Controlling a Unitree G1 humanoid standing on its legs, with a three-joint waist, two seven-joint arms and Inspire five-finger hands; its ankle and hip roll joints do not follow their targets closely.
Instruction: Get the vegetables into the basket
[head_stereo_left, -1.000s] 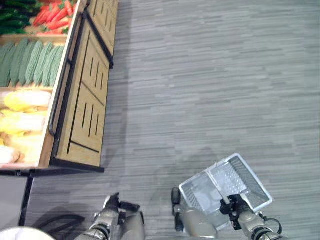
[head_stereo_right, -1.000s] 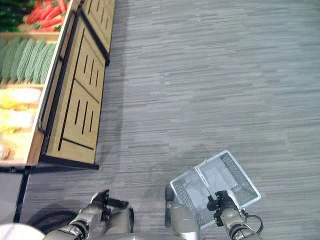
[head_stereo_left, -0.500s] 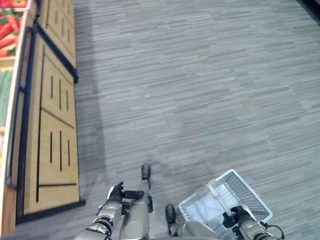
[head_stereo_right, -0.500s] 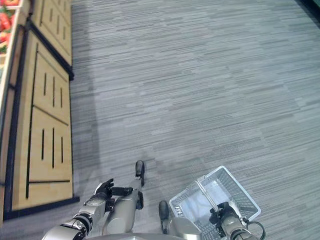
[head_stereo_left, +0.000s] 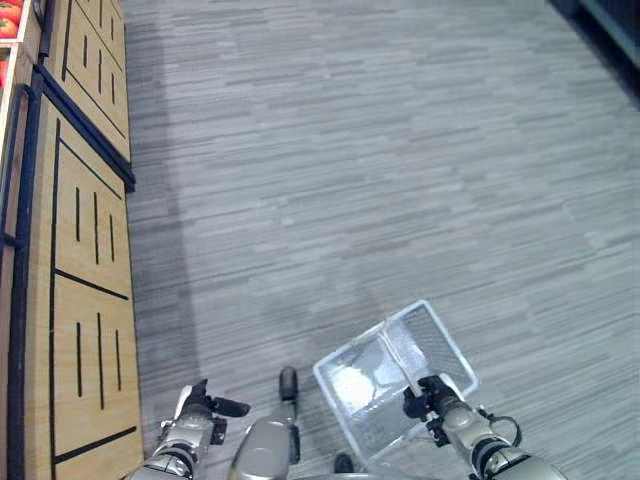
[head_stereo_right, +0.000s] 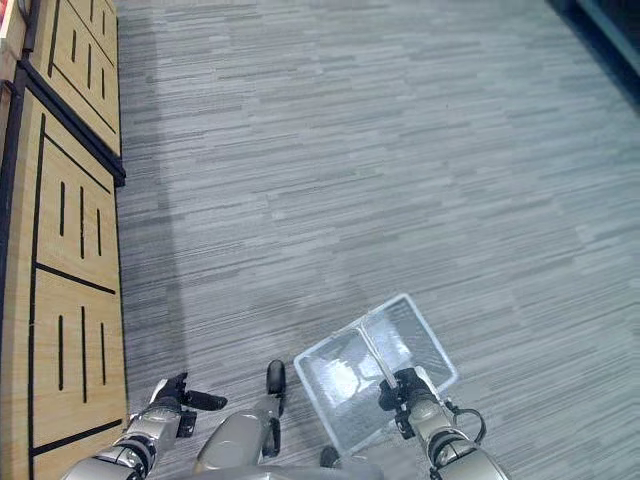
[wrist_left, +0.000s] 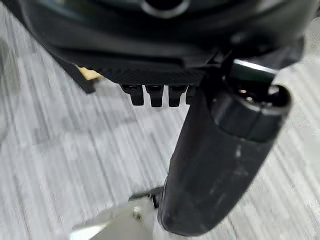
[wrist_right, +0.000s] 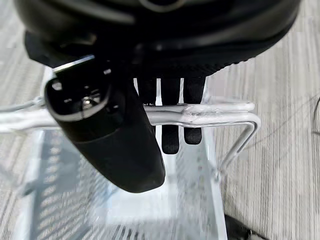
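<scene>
Counts on the shop floor

1 plastic basket (head_stereo_left: 395, 365) with 1 metal handle (wrist_right: 200, 114); no vegetable can be made out in it. 2 robot hands: 1 right hand (head_stereo_left: 428, 396) curled round that handle, 1 left hand (head_stereo_left: 196, 412) hanging free. 1 wooden produce stand (head_stereo_left: 70, 240) along the left edge, with a sliver of red produce (head_stereo_left: 8, 18) too small to count.

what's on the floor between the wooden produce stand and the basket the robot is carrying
Grey floor with the robot's own foot on it between the wooden stand and the basket, as both eye views show.
</scene>
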